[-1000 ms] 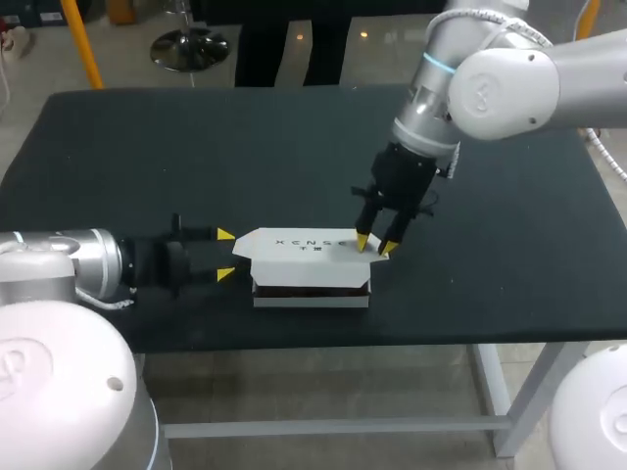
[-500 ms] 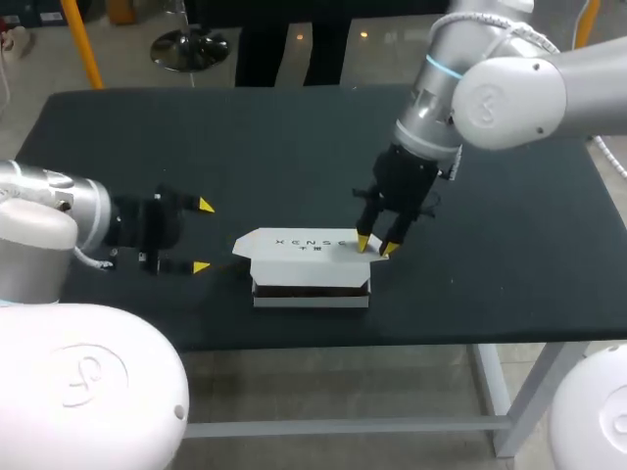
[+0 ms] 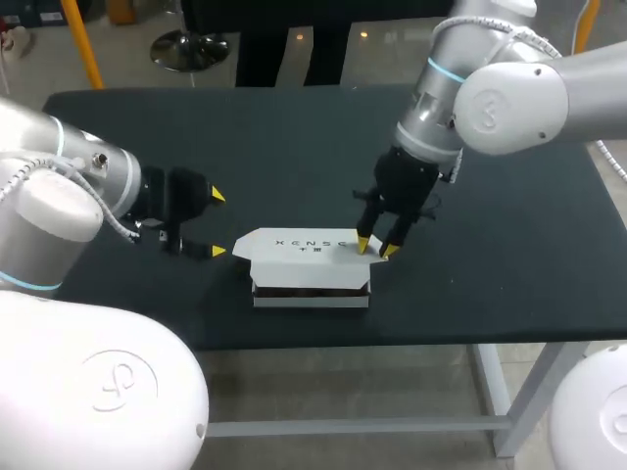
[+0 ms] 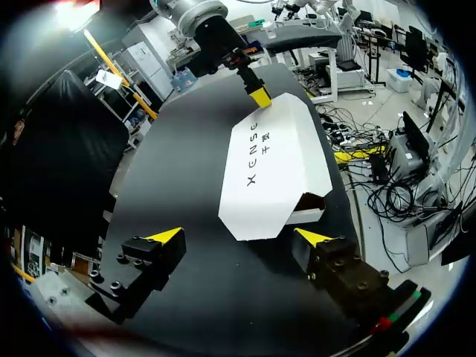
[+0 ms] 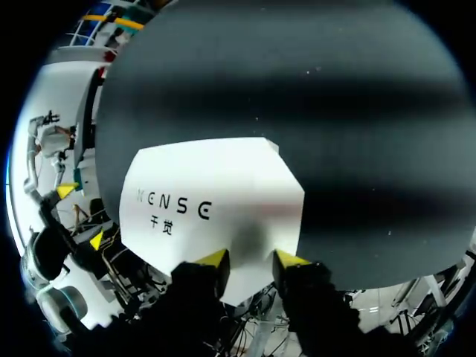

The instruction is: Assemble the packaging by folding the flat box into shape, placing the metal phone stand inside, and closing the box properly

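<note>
Head camera: fixed high behind the robot, facing down on the whole table [image 3: 245, 137]. Left wrist camera: raised well above the table top, facing along the left gripper [image 4: 239, 236] toward the white box [image 4: 275, 167] just ahead. Right wrist camera: close above the box, facing down. All three views share the box lid.

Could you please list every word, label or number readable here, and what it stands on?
White box, lid: one row of dark stylised letters, not surely readable.
Beneath it: two smaller characters, too small to read.
Nothing else on the table bears print.
</note>
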Controlling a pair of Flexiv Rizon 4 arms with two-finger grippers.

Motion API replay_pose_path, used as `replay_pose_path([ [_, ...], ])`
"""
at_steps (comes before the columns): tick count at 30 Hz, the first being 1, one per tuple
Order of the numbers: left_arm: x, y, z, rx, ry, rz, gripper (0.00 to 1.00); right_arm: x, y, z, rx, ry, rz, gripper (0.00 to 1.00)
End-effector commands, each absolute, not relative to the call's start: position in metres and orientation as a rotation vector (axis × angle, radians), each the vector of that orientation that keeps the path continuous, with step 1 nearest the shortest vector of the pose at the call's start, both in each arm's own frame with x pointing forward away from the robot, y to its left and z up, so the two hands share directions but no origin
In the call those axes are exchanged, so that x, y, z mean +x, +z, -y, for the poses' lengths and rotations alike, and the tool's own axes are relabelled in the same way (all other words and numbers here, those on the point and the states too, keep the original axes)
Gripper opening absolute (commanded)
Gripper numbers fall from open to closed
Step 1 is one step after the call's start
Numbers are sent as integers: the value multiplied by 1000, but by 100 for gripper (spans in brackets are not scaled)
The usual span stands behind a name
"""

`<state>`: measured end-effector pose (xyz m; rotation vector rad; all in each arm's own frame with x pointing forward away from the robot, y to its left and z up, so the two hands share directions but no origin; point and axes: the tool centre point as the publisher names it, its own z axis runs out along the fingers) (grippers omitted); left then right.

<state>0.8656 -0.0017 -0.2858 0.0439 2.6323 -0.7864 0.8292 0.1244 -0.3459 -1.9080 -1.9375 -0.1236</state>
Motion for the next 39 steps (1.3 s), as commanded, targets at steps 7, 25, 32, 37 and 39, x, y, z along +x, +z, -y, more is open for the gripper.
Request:
replay_pose_path([
  [7,871,-276,9,-405,-732,-2890,100,828,-347,-124,-1920,-129,1941,42],
  [25,892,-275,39,-1634,-703,-2709,100,826,-350,-122,-1935,-155,1929,42],
  [32,892,-275,39,-1634,-703,-2709,100,826,-350,-123,-1931,-161,1937,42],
  [37,895,-290,52,-2005,-563,-2474,100,825,-350,-121,-1937,-171,1933,42],
  [39,892,-296,54,-2111,-525,-2395,100,825,-351,-120,-1941,-171,1930,41],
])
